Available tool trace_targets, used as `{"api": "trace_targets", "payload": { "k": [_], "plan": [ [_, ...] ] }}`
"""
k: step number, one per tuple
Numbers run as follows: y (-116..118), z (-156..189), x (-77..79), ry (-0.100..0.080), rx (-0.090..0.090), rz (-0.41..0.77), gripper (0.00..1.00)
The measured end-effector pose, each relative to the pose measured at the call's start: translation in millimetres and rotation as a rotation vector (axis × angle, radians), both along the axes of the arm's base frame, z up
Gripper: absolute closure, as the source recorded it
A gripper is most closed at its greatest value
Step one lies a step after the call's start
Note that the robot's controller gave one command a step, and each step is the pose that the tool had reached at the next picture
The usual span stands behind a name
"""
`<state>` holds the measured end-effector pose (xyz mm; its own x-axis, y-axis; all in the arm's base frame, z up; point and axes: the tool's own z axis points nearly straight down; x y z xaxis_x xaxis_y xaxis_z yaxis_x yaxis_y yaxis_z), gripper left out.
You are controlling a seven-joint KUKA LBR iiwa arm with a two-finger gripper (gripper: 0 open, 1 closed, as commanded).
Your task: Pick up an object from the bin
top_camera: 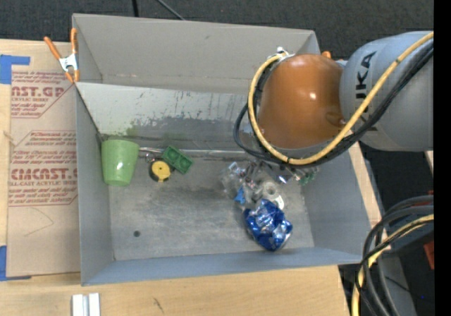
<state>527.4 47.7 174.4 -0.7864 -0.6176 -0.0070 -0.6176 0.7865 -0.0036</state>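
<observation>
Tool (255, 184) low in the bin (176, 226), right of centre on the floor, under the orange cover (303, 99); the cover and the cables (248, 120) looped round it hide most of the tool, so whether it stands wide or narrow I cannot tell; nothing seen held.

Nearest thing: a blue crumpled bundle (268, 227), shiny like foil or film, on the floor near the front wall, just beside the tool on the front side; a small clutter of pale and blue bits (239, 187) lies at the tool's tip, too tangled to tell apart; contact with either cannot be made out. Well apart to the left: green cup (118, 161) on its side against the left wall; yellow piece (160, 171) and green block (178, 160) close together beside it.

Risks, as judged from here:
- crumpled film gives under pressure; a grip on a loose fold may slip off or lift only a corner; the bundle could drop back on the rise;
- the tool sits between bundle and pale bits; a close here may catch the small bits and not the bundle, or catch nothing;
- a push downward off-centre may shove the bundle toward the front wall, where there is little room to get round it;
- the slack cables hang low near the right wall; they could snag the rim or brush things on the way out;
- the cover blocks this view of the grasp; a miss would not show until the arm lifts.
</observation>
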Motion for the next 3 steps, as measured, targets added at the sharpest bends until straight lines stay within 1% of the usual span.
{"api": "trace_targets", "payload": {
  "k": [1, 2, 3],
  "plan": [
    [20, 93, 5.5, -0.004, 0.001, 0.018, 1.00],
    [30, -74, -3.5, 0.014, 0.000, 0.230, 1.00],
    [83, 33, -5.0, -0.003, 0.002, 0.227, 1.00]
  ]
}}
